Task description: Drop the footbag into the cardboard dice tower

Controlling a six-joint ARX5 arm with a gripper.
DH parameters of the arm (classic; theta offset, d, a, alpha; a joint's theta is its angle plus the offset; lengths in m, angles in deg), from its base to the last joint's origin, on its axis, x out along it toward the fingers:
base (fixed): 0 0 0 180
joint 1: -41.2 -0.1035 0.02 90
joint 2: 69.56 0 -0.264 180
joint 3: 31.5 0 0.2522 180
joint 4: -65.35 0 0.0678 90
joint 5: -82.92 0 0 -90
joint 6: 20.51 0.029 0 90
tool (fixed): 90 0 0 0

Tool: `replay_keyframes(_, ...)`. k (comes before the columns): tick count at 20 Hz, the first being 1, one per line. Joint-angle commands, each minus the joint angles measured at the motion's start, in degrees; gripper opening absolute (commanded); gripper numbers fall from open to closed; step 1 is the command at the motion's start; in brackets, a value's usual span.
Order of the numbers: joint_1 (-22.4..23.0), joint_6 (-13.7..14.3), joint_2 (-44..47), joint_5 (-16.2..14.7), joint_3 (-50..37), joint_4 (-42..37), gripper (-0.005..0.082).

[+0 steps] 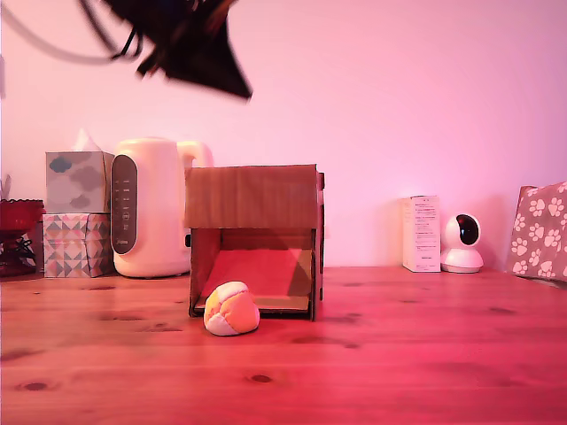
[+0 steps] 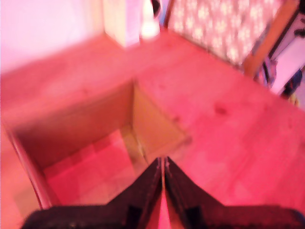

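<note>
With claw (image 2: 163,164) pressed together and holding nothing above the cardboard dice tower (image 1: 253,197), best to descend, spread wide, and center over the footbag (image 1: 231,309) at its mouth.

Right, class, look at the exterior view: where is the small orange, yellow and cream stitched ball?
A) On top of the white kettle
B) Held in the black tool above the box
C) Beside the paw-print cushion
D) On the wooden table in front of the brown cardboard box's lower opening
D: the small orange, yellow and cream stitched ball rests on the wooden table in front of the brown cardboard box, while the black tool shows nothing between its closed fingers.
</note>
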Motion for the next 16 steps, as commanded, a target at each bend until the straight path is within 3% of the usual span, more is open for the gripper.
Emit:
replay_keyframes(1,-0.20,0.48,-3.93,-0.17,-4.63,-4.11,-0.0021)
replay_keyframes(4,-1.11,0.35,-10.45,-0.13,-14.64,-10.80,-0.0021)
replay_keyframes(8,-3.43,-2.10,-19.15,-0.02,-26.77,-16.15,-0.0021)
replay_keyframes(13,-6.99,-4.26,-30.18,0.00,-37.09,-16.02,-0.0021)
replay_keyframes(16,-7.15,-4.70,-34.84,1.07,-38.95,-12.87,-0.0021)
